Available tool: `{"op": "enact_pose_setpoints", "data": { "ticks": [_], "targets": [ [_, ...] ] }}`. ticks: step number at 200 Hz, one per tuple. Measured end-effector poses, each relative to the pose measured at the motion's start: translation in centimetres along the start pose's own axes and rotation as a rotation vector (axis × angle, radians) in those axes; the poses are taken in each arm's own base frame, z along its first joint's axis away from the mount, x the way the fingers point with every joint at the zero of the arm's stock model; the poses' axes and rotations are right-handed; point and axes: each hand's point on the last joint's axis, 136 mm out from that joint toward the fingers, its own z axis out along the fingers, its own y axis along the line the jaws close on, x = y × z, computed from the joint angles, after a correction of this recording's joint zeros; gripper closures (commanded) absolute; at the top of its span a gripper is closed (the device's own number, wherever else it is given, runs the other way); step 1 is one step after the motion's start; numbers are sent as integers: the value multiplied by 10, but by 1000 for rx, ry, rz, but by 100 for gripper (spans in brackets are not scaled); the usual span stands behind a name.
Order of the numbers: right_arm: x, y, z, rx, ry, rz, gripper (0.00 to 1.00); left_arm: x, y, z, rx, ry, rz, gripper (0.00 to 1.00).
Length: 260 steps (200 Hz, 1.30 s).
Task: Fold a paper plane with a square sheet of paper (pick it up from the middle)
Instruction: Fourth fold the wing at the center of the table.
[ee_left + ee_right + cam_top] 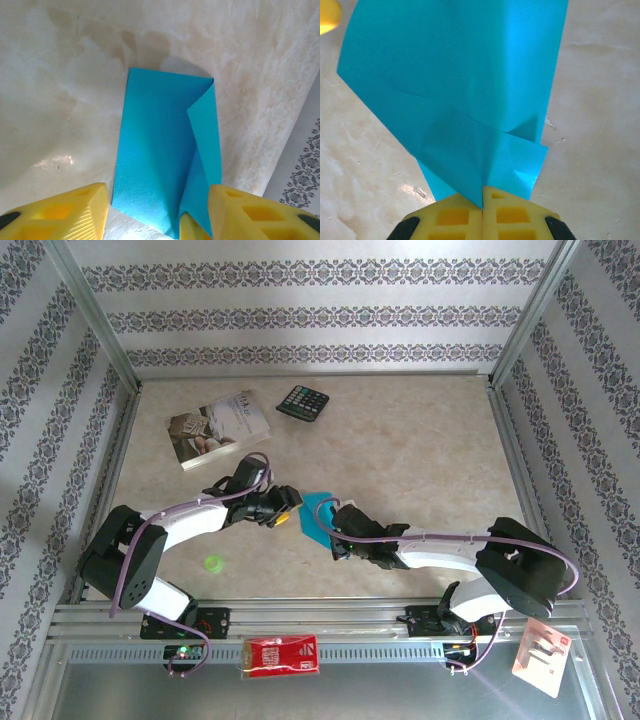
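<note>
Turquoise-blue paper is seen near the middle of the pale marbled table (420,450), between the tips of the two arms. The square sheet of paper (318,515) is already partly folded: from the left wrist, one long flap is seen turned over along a slanted crease on its right side (the rest reads as a plain narrow rectangle). The sheet does not lie fully flat on the table but is raised a little at the right gripper.

The right gripper (482,212) is closed, its yellow fingers pressed together, and a creased, pointed part of the sheet is pinched between them. From that grip the paper fans out away from the camera.

The left gripper (157,217) is held with its fingers apart. The near edge of the sheet is framed between them, and nothing is clamped by them.

Towards the far left of the table a pale printed book (220,428) is laid, with a black calculator (303,402) near it to the right, both well apart from the sheet. A small green object (212,562) is seen close to the left arm, and a red packet (283,655) is placed on the rail between the two bases.
</note>
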Motion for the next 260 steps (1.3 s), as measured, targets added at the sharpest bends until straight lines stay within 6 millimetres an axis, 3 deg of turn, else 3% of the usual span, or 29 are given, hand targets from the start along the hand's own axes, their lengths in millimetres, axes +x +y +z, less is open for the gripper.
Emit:
{"op": "enact_pose_setpoints", "data": {
  "ticks": [67, 122, 158, 260],
  "targets": [
    [1, 0, 0, 1, 2, -20, 100, -19, -20, 31, 20, 30, 3, 44],
    [1, -1, 0, 5, 5, -24, 100, -20, -28, 57, 17, 85, 20, 61],
    [3, -3, 0, 15, 13, -42, 100, -21, -32, 58, -2, 111, 77, 71],
    [6, -7, 1, 34, 31, -57, 100, -15, -32, 51, -95, 201, 235, 90]
  ]
}}
